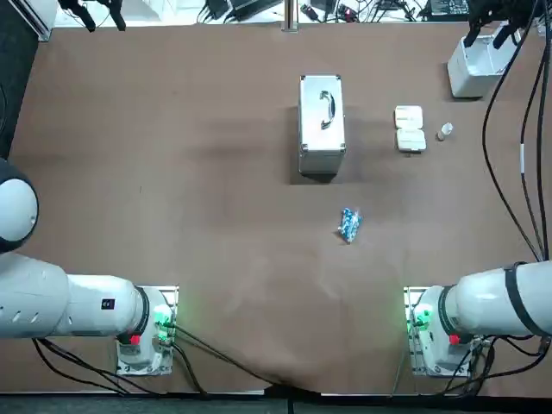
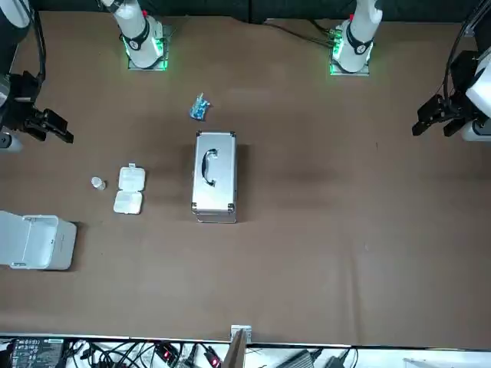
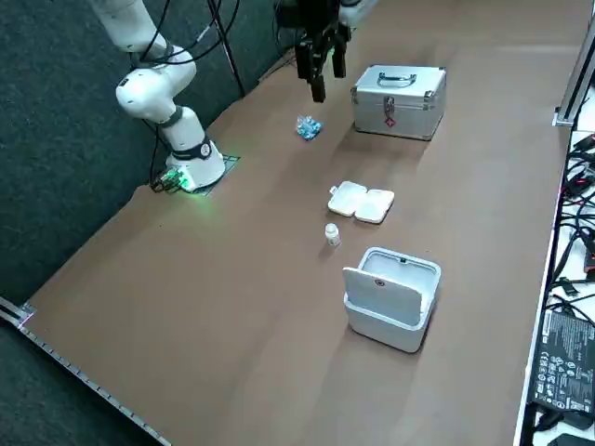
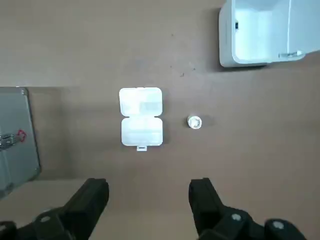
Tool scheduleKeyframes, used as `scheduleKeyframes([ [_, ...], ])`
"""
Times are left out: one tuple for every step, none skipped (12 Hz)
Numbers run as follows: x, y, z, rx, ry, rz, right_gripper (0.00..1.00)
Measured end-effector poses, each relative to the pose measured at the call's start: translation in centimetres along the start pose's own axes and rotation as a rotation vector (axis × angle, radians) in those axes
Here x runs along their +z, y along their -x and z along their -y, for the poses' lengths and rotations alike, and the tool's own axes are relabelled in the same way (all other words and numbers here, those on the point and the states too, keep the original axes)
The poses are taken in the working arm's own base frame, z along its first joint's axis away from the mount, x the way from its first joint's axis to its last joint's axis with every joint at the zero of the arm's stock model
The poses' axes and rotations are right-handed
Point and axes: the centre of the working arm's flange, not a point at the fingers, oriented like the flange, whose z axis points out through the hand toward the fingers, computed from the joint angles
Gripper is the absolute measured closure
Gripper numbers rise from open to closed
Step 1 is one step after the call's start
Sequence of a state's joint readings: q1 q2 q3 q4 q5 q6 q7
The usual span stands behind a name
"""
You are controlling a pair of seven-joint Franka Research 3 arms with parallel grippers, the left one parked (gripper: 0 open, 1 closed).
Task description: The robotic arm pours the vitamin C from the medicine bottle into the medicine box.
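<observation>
The medicine box (image 4: pixel 141 117) is a small white case lying open flat on the brown table (image 1: pixel 172 172), right of the metal case. The box also shows in the top view (image 1: pixel 410 129) and front view (image 2: pixel 128 190). The medicine bottle (image 4: pixel 194 122) is tiny, white and upright, just beside the box on the side away from the case. It appears again in the top view (image 1: pixel 445 131) and side view (image 3: pixel 332 234). My right gripper (image 4: pixel 150 200) hangs high above the table, open and empty, well clear of both. It sits at the far right in the top view (image 1: pixel 487 34).
A silver metal case (image 1: pixel 322 125) with a handle stands mid-table. A blue packet (image 1: pixel 348 224) lies nearer the bases. An open white bin (image 1: pixel 479 65) sits at the far right corner, beyond the bottle. Cables hang along the right edge.
</observation>
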State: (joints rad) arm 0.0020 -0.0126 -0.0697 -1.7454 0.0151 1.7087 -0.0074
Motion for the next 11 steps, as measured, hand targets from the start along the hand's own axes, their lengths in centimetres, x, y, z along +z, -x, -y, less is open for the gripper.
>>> scheduleKeyframes([
  [-0.6, 0.0, 0.4, -0.01, 0.007, -0.001, 0.0],
  [-1.1, -0.1, 0.7, -0.018, 0.021, 0.002, 0.0],
  [-1.6, -0.3, 0.8, -0.022, 0.032, 0.007, 0.0],
  [-1.9, -0.5, 0.9, -0.024, 0.038, 0.01, 0.0],
  [-2.1, -0.7, 0.9, -0.026, 0.039, 0.011, 0.0],
  [-2.1, -0.9, 0.9, -0.032, 0.04, 0.012, 0.0],
  [-2.0, -1.1, 0.9, -0.041, 0.04, 0.012, 0.0],
  [-1.9, -1.2, 0.9, -0.049, 0.04, 0.014, 0.0],
  [-1.7, -1.3, 0.9, -0.054, 0.04, 0.016, 0.0],
  [-1.6, -1.4, 0.9, -0.056, 0.038, 0.017, 0.0],
  [-1.5, -1.5, 1.0, -0.057, 0.033, 0.017, 0.0],
])
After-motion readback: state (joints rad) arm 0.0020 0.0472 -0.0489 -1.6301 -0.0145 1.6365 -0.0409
